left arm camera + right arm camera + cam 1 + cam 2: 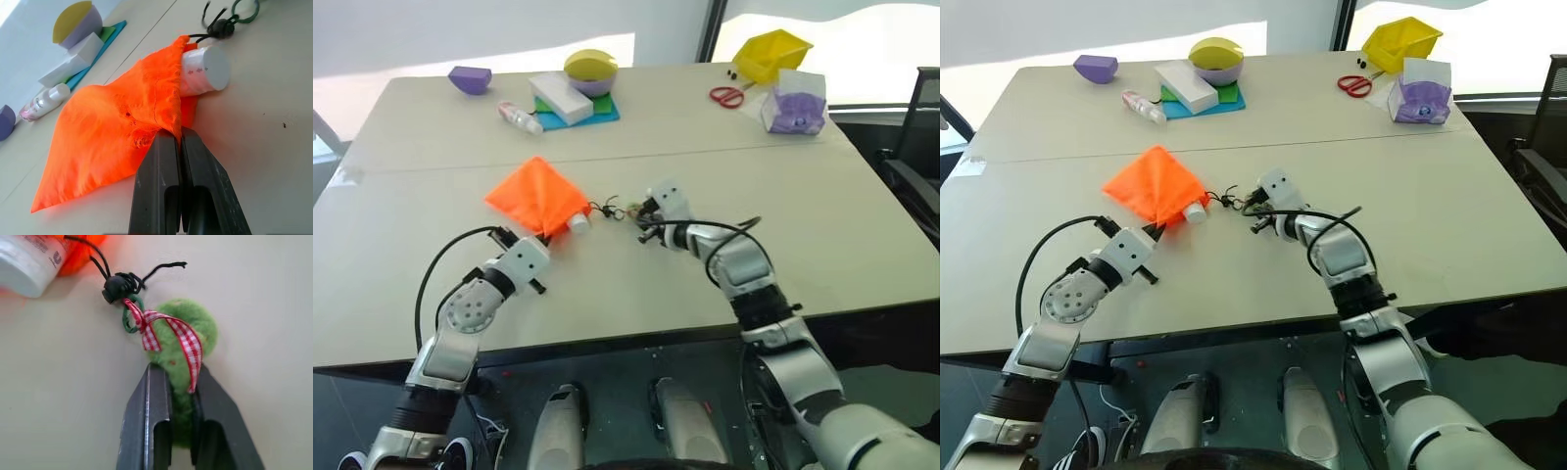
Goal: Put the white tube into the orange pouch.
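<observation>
Orange pouch [107, 127] lies on the table [822, 225], its mouth pinched in my left gripper [178, 142]; the white tube [203, 71] pokes cap-first from the opening. My right gripper [183, 382] clamps the green felt charm [188, 338] on the cord [120, 284].

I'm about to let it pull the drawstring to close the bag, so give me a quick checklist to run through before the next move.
1. White tube fully inside the orange pouch: not ok, its capped end sticks out of the mouth.
2. Left gripper anchoring the pouch: ok, fingers shut on the fabric beside the mouth.
3. Right gripper on the pull: ok, fingers closed on the green felt charm with its checked ribbon.
4. Charm joined to the cord: ok, ribbon runs through the green ring at the black cord stopper.
5. Cord slack taken up: cannot tell.
6. Table beside the right gripper: ok for the pull.
</observation>
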`<state>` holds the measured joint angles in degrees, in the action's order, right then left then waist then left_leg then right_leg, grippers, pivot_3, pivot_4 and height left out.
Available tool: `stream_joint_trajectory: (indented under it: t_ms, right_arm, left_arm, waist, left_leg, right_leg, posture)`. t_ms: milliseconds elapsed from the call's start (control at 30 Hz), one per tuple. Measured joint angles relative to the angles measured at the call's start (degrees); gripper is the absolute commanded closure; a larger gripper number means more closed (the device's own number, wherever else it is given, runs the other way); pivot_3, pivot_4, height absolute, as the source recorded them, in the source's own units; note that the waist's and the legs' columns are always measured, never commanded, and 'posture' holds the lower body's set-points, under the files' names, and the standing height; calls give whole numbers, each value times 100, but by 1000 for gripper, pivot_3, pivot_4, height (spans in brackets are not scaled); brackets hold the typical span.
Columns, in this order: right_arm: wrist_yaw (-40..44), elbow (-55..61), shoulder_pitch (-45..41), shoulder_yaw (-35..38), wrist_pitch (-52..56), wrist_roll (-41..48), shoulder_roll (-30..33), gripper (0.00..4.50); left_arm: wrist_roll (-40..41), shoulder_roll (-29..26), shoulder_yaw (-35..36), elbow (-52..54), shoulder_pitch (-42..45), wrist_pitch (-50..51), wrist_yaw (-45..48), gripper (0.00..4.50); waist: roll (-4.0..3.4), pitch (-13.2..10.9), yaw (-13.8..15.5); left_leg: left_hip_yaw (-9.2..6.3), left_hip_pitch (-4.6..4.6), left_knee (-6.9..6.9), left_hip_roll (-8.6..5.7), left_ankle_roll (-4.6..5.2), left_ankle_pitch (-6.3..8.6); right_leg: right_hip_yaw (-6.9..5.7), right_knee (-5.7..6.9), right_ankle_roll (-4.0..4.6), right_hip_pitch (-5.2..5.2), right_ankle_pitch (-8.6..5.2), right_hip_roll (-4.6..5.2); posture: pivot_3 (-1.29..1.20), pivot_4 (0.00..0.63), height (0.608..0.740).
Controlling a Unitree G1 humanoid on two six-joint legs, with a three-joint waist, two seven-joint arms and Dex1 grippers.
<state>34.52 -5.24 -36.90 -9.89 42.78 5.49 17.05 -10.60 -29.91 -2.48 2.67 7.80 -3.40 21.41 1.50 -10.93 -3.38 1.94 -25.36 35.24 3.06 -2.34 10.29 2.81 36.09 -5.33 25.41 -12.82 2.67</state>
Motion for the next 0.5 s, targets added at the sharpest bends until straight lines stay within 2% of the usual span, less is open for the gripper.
stream_joint_trajectory:
  t_ms: [100,500]
  right_arm:
    - [392,873,243,-9,443,281,415,4486]
    - [1450,1970,472,-24,882,1277,1347,4486]
  left_arm:
    - [10,-139,39,-48,-19,-92,60,4500]
    - [361,-637,224,-658,87,-725,550,4500]
  waist:
    - [0,0,-50]
    - [0,0,-46]
  left_leg:
    - [-3,5,0,0,0,0]
    - [0,1,-1,-4,-2,1]
  right_leg:
    - [1,1,4,0,0,-2]
    - [1,-16,18,-2,7,12]
  posture:
    - [0,150,740]
    - [0,150,740]
